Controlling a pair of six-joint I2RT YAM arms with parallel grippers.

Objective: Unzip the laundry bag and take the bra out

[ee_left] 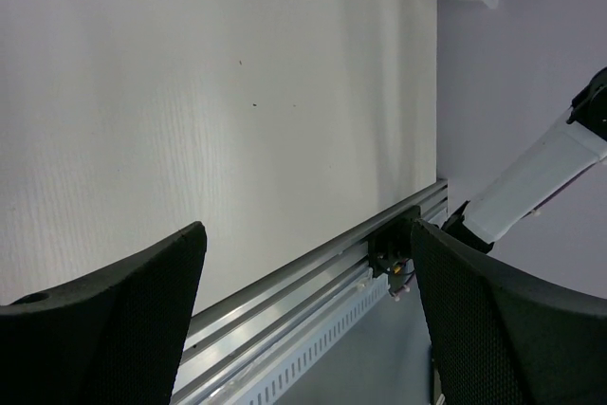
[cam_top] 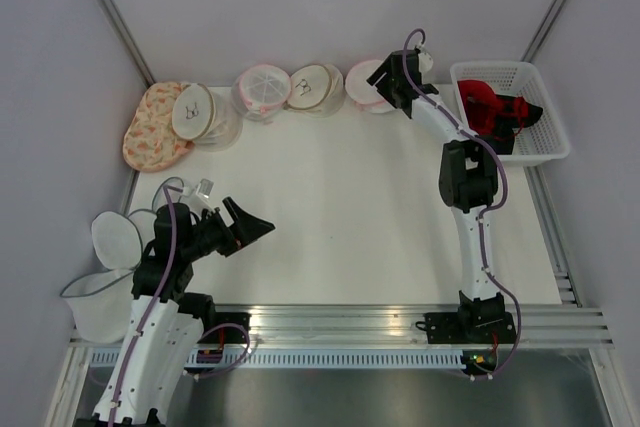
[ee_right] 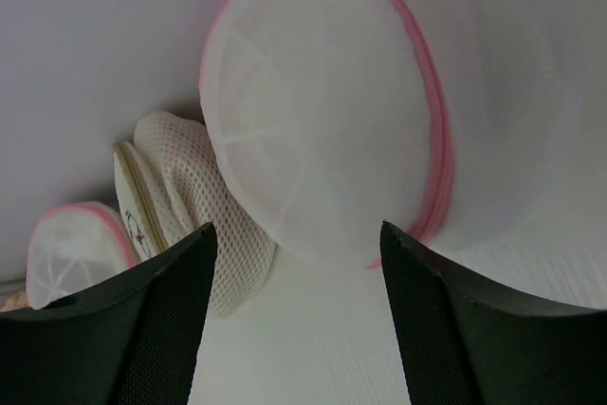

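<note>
A round white laundry bag with a pink rim stands at the back edge of the table; it fills the right wrist view. It looks closed, and any bra inside it is hidden. My right gripper is open and empty, with the jaws spread just in front of this bag. My left gripper is open and empty above the table's front left part; its view shows mostly bare table and the front rail.
More round bags line the back edge: beige-rimmed, pink-rimmed, white, and a floral one. A white basket at right holds a red bra. Opened empty bags lie at front left.
</note>
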